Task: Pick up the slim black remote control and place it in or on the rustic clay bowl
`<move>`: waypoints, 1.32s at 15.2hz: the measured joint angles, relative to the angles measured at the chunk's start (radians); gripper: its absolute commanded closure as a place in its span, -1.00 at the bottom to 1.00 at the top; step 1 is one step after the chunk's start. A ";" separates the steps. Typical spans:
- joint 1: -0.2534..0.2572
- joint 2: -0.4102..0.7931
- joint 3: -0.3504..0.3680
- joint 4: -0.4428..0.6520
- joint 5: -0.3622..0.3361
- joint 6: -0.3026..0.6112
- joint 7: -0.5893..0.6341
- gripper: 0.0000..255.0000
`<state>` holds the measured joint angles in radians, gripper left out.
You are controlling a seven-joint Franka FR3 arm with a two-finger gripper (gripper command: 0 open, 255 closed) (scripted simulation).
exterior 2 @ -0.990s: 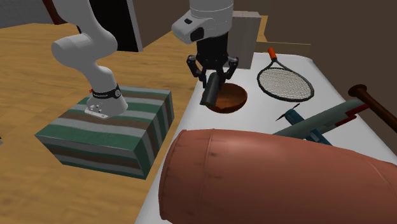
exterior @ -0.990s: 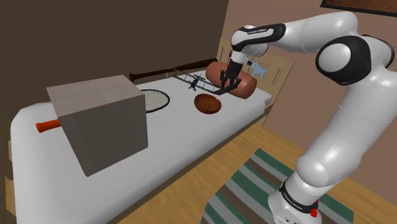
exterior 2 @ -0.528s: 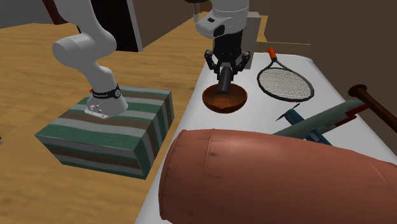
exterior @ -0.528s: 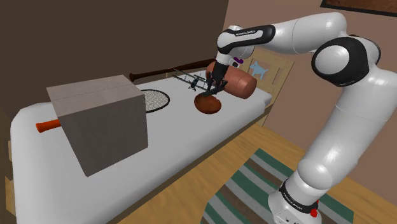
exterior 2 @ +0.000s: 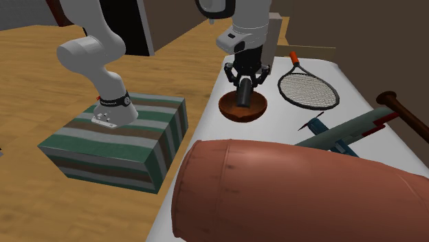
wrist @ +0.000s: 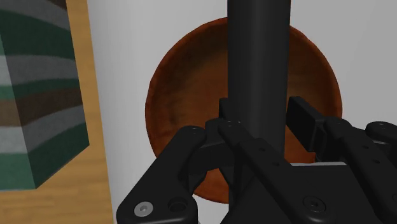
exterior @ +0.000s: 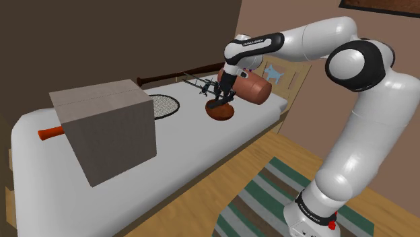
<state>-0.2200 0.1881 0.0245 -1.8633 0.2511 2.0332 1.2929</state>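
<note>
Shoulder view: gripper (exterior: pixel 223 99) is low over the reddish-brown bowl (exterior: pixel 222 114) at the far end of the white bed (exterior: pixel 182 155), just near of the brown bolster (exterior: pixel 254 87). Risk: letting go with the remote on end, so it topples over the rim onto the bed.

Second exterior view: remote (exterior 2: pixel 245 94) hangs near upright, lower tip inside the bowl; can't tell if it touches the bottom. The bowl is shallow and the remote long, so it will likely end up leaning on the rim. It could slide out towards the racket (exterior 2: pixel 307 89). Pushing down could shove the bowl, which sits near the bed's left edge in this view.

Wrist view: jaws clamped on the remote, fingers (wrist: pixel 304 118) on both sides. It sits centred over the bowl's hollow. Looks: slim plain black bar, no buttons visible.
</note>
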 measured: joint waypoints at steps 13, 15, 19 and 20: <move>0.001 0.024 0.002 -0.034 0.007 0.058 -0.013 -1.00; 0.001 0.024 0.002 -0.035 0.007 0.058 -0.013 -1.00; -0.005 0.007 -0.003 -0.012 0.003 0.019 -0.013 -1.00; -0.008 -0.002 -0.005 -0.003 0.001 0.000 -0.013 -1.00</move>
<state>-0.2277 0.1863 0.0194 -1.8659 0.2518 2.0331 1.2801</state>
